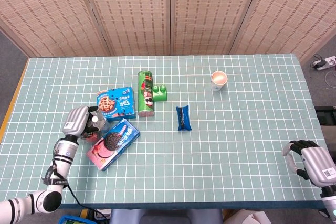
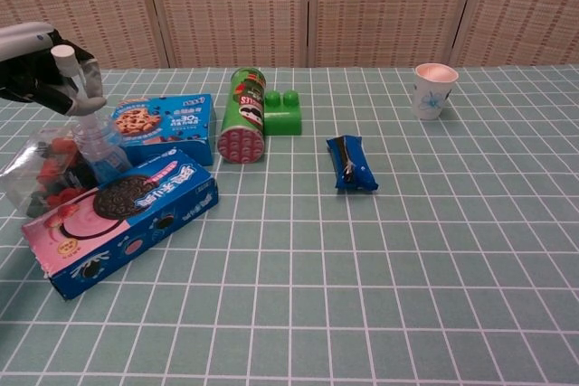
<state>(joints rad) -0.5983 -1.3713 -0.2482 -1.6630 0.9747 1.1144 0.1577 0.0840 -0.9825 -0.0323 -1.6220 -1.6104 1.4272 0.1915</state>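
My left hand [image 1: 77,121] [image 2: 38,65] grips the top of a clear bottle [image 2: 90,137] with a white cap, which stands between a blue cookie box [image 2: 163,124] and a clear bag of red sweets [image 2: 47,169]. The bottle [image 1: 97,122] shows just right of the hand in the head view. A pink and blue Oreo box [image 1: 113,141] [image 2: 118,223] lies in front of it. My right hand [image 1: 310,161] hangs off the table's near right corner, fingers loosely curved, holding nothing. The chest view does not show it.
A green Pringles can [image 1: 146,94] [image 2: 242,115] lies beside a green brick [image 1: 160,93] [image 2: 285,113]. A blue snack packet [image 1: 183,117] [image 2: 351,163] lies mid-table. A paper cup [image 1: 218,81] [image 2: 434,89] stands far right. Folding screens close off the back.
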